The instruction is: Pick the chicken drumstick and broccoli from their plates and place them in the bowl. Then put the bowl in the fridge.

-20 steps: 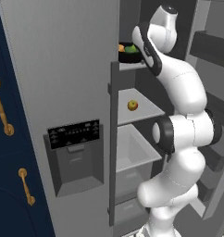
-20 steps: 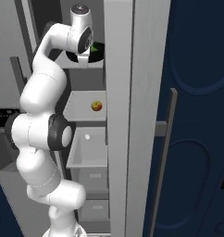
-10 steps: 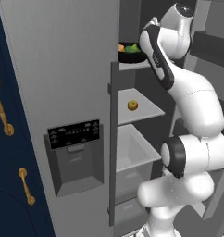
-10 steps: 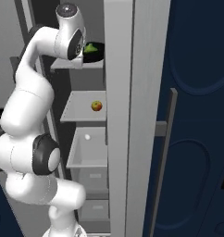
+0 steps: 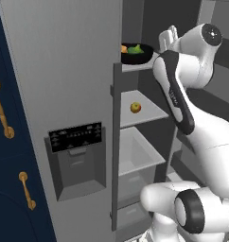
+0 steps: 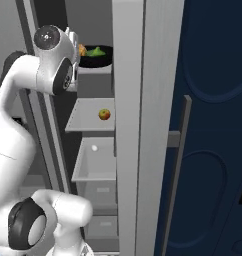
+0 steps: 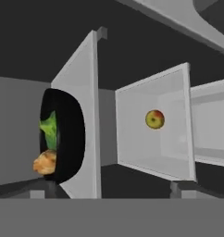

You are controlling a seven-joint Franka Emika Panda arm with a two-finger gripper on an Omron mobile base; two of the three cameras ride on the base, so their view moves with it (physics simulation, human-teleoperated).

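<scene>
Left base view: the bowl (image 5: 136, 53) rests on the top shelf (image 5: 140, 67) of the open fridge (image 5: 64, 85), holding the drumstick (image 5: 124, 48) at its 9 o'clock side and the broccoli (image 5: 135, 48) at centre; the gripper (image 5: 167, 37) stands just beside it at 3 o'clock, apart from the rim. An apple (image 5: 135, 107) lies on the shelf below. Right base view: the bowl (image 6: 96, 55) sits on the same shelf, the arm (image 6: 55, 57) at its 9 o'clock. Hand view: the rolled picture shows the bowl (image 7: 70, 139) at 9 o'clock and the apple (image 7: 154, 119) near centre. Jaws spread wide, holding nothing. Judged: placing is done; the next move is to draw the arm clear of the shelves.
</scene>
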